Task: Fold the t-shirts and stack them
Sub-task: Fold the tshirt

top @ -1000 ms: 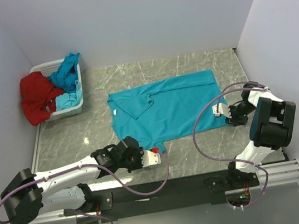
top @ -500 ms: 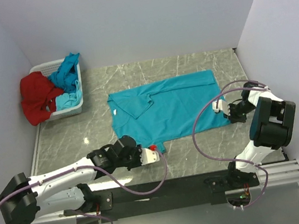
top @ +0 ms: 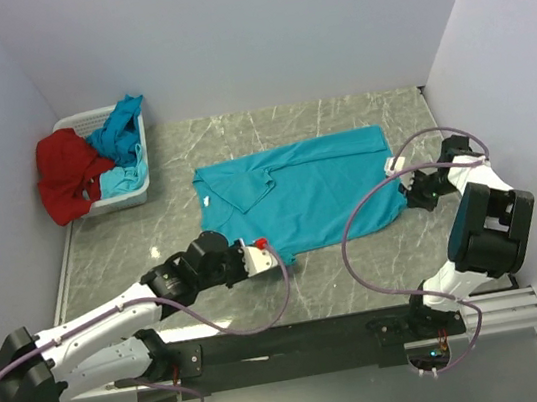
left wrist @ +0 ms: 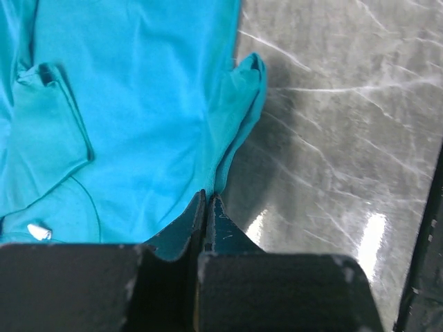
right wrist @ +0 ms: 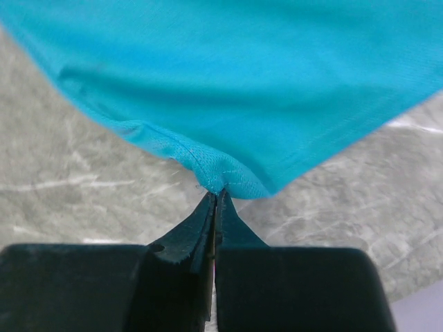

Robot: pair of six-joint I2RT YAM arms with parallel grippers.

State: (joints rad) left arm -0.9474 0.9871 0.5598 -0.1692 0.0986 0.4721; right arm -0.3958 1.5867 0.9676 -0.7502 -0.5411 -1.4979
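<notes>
A turquoise t-shirt (top: 298, 196) lies spread on the marble table, collar to the left. My left gripper (top: 275, 257) is shut on its near left edge, where the cloth (left wrist: 138, 124) bunches at the fingertips. My right gripper (top: 400, 188) is shut on the shirt's near right hem corner (right wrist: 228, 176) and holds it slightly lifted. A red t-shirt (top: 68, 175) and more turquoise shirts (top: 119, 132) are heaped in the basket.
A white plastic basket (top: 131, 194) stands at the back left against the left wall. Purple cables loop from both arms above the near table. Walls close in on the left, back and right.
My left gripper has moved up and slightly toward the back with the shirt's near edge. My right gripper has shut on the hem corner and moved slightly up.
</notes>
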